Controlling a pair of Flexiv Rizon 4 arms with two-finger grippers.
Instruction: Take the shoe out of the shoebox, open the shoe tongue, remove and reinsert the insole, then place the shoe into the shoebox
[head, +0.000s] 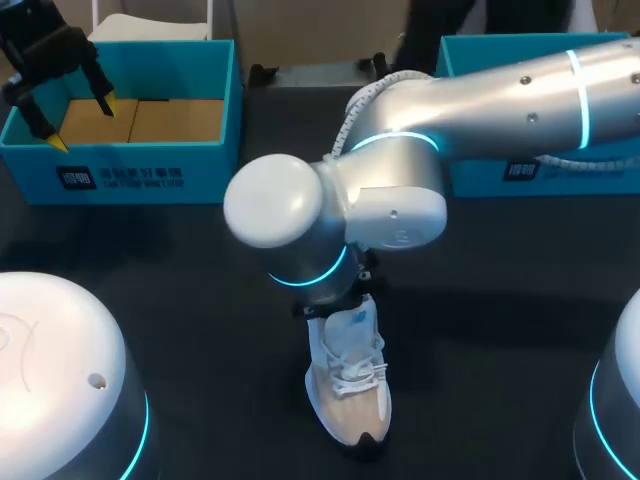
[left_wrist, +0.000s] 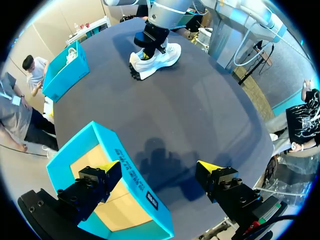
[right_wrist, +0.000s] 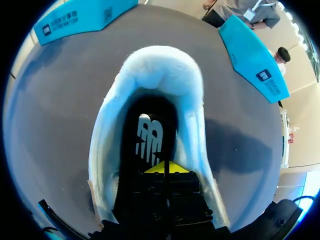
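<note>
Our right tool (right_wrist: 165, 168), tips pinched narrow, sits inside the shoe (head: 350, 390) standing mid-worktop (head: 500, 330), likely to work its insole (right_wrist: 150, 140), while our left tool (head: 78, 122) hangs wide over the far-left shoebox (head: 140, 175), out of the way.

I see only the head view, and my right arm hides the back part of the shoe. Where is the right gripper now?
Observer: The right wrist view shows the right gripper inside the opening of the shoe, just above the dark insole.
Operator: Are its fingers open?
Observer: No, the two yellow tips are pressed together, and I see nothing between them.
Operator: And the left gripper over the shoebox?
Observer: The left wrist view shows it open, with the box's printed wall under the gap: one finger over the box's inside, the other over the table.
</note>
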